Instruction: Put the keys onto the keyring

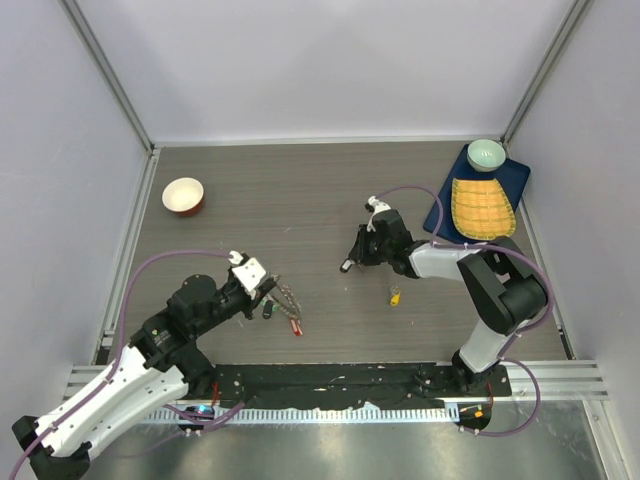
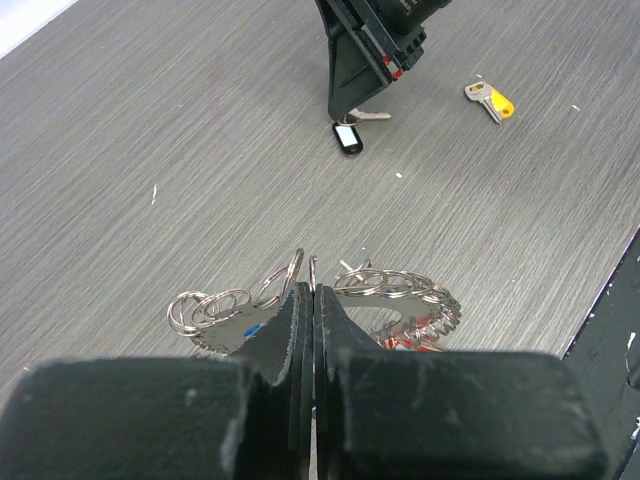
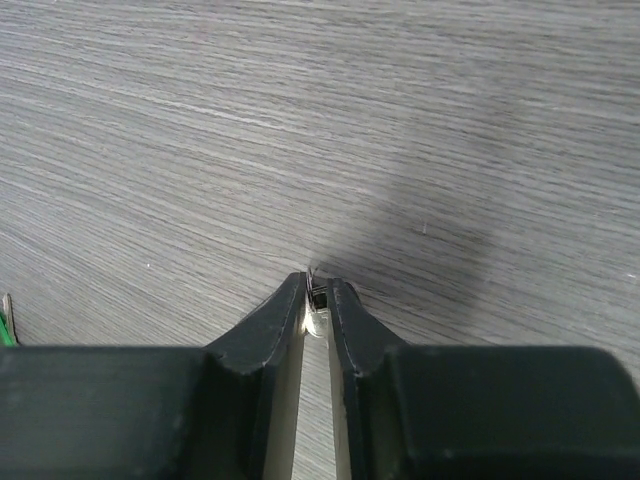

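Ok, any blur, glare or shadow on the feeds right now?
Top external: evenly lit, sharp. Left wrist: the left gripper is a dark, blurred mass hiding part of the keyring. Right wrist: a soft shadow on the table beyond the right gripper, whose pinched key only glints.

The left arm point(image 1: 150, 350) is stretching forward and rightward from its base, and the left pincer point(image 1: 268, 290) is hanging well above the surface point(image 1: 300, 200), jaws pressing together on the keyring point(image 2: 420, 300). The right arm point(image 1: 480, 280) is bending leftward at the elbow, the right pincer point(image 1: 349, 262) pointing down, jaws nipping a key point(image 2: 350, 135).
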`<state>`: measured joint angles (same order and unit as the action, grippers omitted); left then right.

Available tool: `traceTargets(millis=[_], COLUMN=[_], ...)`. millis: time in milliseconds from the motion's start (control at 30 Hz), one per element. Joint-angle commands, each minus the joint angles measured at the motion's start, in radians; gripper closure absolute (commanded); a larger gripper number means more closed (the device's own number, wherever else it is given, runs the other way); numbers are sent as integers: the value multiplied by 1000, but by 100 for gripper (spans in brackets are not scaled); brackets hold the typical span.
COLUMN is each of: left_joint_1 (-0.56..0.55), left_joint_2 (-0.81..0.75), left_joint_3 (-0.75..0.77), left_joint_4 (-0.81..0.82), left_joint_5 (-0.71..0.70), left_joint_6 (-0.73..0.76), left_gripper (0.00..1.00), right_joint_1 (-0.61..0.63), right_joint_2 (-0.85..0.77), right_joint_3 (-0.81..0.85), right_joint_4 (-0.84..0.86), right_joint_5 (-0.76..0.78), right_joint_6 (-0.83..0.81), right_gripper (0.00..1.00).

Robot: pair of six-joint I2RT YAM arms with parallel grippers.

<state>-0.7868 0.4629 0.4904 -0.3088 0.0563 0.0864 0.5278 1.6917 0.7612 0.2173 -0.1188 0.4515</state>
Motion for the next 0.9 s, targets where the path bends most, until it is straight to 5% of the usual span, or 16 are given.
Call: traceTargets(millis=[0, 200, 600, 867], left_joint_1=[4, 4, 3, 4], left_joint_2=[-3, -3, -27, 34], left_joint_3=[57, 59, 54, 106], left_joint_4=[54, 54, 94, 135], left_joint_5=[8, 17, 160, 367], left_joint_6=[10, 13, 59, 153], left_gripper=[100, 100, 100, 100], right_joint_1=[-3, -3, 18, 228], right_joint_2=[16, -36, -334, -621], right_joint_3=[29, 24, 13, -28], right_joint_4=[30, 7, -79, -113], right_joint_5=[-5, -10, -166, -168], right_joint_6=[-8, -56, -341, -637], right_gripper=[81, 99, 99, 99])
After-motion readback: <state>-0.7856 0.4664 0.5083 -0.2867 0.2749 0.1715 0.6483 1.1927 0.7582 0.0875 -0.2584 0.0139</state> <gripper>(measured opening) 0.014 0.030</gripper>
